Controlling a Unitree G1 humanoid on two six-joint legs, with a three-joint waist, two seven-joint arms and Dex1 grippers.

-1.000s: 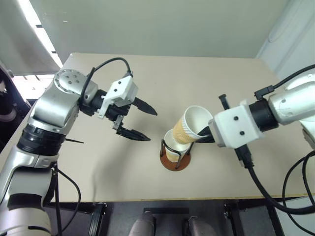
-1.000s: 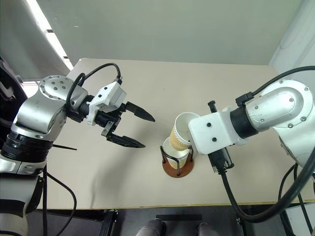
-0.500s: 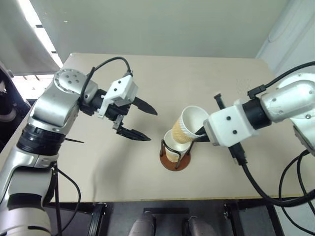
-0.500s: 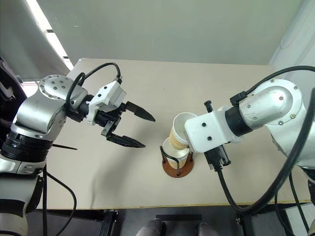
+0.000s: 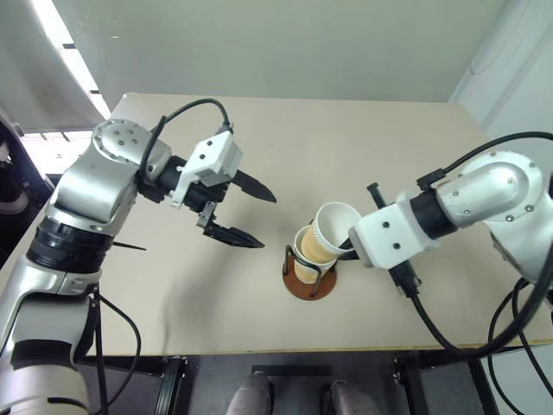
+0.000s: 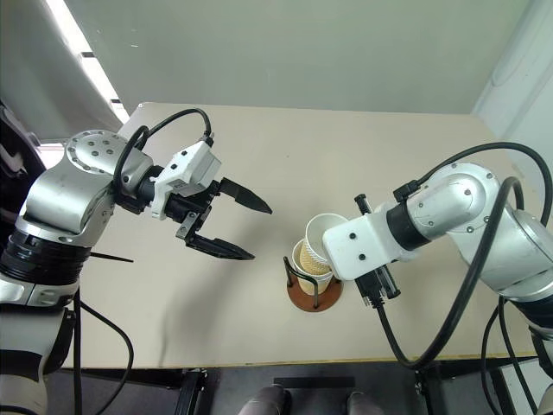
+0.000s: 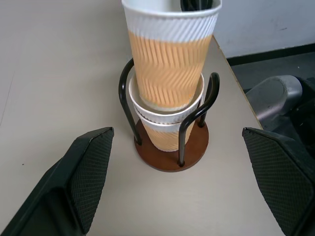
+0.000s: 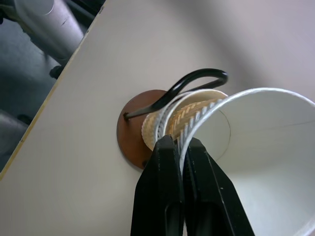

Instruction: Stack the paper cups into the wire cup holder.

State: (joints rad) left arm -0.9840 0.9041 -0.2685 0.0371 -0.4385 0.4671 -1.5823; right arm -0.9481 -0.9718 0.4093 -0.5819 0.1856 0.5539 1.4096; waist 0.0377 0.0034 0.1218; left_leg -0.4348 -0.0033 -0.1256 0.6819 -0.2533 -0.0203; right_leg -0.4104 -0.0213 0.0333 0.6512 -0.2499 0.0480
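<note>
The wire cup holder [image 5: 308,288] stands on its reddish-brown base near the table's front edge. Two paper cups [image 7: 166,129] sit nested inside its black wire loops. A third paper cup [image 5: 333,229] has its bottom sunk into the upper nested cup and leans slightly to the right. My right gripper [image 8: 178,142] is shut on this cup's white rim, one finger inside and one outside. My left gripper [image 5: 268,222] hangs open above the table to the left of the holder, pointing at it, with nothing between its fingers [image 7: 88,169].
The tan table [image 5: 389,147] is bare around the holder. Its front edge [image 5: 259,353] runs close below the holder. A black cable [image 5: 449,333] loops from my right wrist past that edge.
My right gripper has come down and a little left with the cup, from tilted above the holder to seated in the nested cups. The left arm has not moved.
</note>
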